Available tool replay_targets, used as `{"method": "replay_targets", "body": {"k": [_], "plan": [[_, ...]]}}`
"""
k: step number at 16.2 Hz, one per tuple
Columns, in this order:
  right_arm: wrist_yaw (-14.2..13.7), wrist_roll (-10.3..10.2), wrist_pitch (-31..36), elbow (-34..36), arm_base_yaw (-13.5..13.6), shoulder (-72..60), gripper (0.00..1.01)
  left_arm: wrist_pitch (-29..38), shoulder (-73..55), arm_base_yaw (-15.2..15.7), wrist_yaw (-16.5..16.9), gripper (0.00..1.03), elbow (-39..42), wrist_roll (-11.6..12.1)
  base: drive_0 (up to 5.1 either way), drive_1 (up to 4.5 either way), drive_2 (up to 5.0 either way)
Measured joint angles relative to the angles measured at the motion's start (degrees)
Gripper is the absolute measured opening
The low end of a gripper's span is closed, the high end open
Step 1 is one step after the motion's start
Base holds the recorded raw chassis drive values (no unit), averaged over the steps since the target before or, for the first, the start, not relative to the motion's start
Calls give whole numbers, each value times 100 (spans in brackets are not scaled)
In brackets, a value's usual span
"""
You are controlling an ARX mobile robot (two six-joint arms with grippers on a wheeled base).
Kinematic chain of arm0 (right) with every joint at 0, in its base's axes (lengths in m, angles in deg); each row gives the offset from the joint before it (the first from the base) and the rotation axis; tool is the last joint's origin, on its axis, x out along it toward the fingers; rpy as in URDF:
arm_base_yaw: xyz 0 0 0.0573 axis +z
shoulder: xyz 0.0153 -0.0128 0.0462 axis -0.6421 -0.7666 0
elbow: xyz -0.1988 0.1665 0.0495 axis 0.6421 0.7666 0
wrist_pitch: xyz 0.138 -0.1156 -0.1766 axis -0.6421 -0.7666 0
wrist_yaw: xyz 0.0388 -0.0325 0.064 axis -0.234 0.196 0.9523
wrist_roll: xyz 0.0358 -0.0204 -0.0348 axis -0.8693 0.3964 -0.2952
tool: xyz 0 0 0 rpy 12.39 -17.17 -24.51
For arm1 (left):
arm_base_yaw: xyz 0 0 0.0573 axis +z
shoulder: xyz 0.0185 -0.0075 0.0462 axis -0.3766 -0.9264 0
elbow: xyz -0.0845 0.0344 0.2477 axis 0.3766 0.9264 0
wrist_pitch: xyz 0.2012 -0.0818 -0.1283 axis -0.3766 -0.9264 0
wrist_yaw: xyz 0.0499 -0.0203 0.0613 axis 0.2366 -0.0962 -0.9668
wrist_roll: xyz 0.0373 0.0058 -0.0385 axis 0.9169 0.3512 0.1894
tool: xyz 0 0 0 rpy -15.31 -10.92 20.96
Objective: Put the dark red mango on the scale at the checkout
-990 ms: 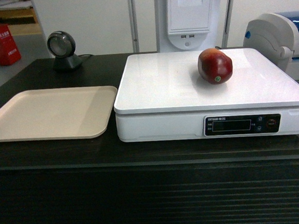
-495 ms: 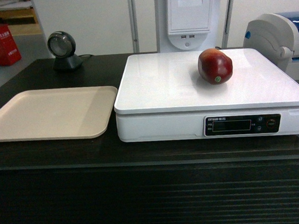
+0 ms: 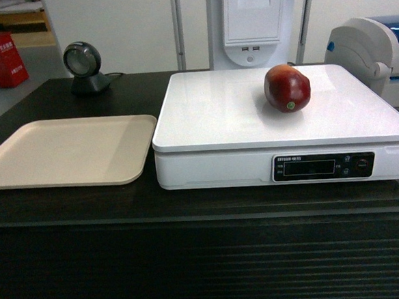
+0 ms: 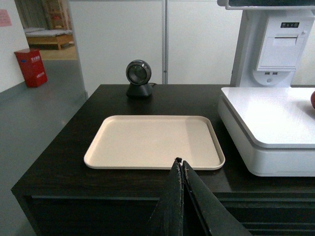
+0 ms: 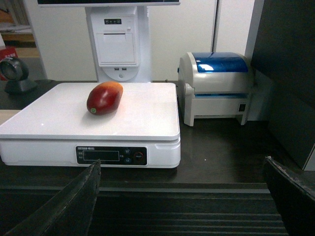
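The dark red mango (image 3: pixel 287 88) lies on the flat white top of the scale (image 3: pixel 252 111), toward its back right, free of any gripper. It shows again as the mango (image 5: pixel 104 97) on the scale (image 5: pixel 128 115) in the right wrist view. The scale stands on the dark checkout counter (image 3: pixel 190 205) with its ribbed front. My left gripper (image 4: pixel 180 163) is shut with nothing in it, held before the counter's front edge near the tray. My right gripper (image 5: pixel 181 164) is wide open and empty, pulled back in front of the counter. Neither gripper shows in the head view.
A flat beige tray (image 3: pixel 21 151) lies left of the scale. A round black scanner (image 3: pixel 84 67) stands at the back left. A white and blue printer (image 5: pixel 216 86) sits right of the scale, and a white receipt terminal (image 3: pixel 253 19) stands behind it.
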State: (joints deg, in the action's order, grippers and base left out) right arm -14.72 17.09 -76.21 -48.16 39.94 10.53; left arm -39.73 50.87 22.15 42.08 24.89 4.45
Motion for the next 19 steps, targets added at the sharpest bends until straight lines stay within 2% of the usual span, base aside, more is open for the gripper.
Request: {"method": "replay_targets", "body": {"k": [8,9,10,11,15,16,19], "plan": [[0,0,2,0,0,0,98,-909,863,0,0,2,0,0,0,0,0],[0,0,2,0,0,0,98,-1117,1010,0,-2,2,-4,0,0,0,0],[-2,2,2,0,0,0,98,-1989,1626,0,13,2,-4,-2,0,0,0],[-2,0,0,0,0,0,98,-1845,1834,0,11,2,-20,0,0,0,0],[-2,0,2,0,0,0,98,-1969,1838,-4,-2,2,-4,0,0,0,0],[0,0,4,0,0,0,98,-1961,1838,-4,0,10,-4,0,0,0,0],[0,0,2,0,0,0,98,-1961,1838,-4,0,45,-4,0,0,0,0]]}}
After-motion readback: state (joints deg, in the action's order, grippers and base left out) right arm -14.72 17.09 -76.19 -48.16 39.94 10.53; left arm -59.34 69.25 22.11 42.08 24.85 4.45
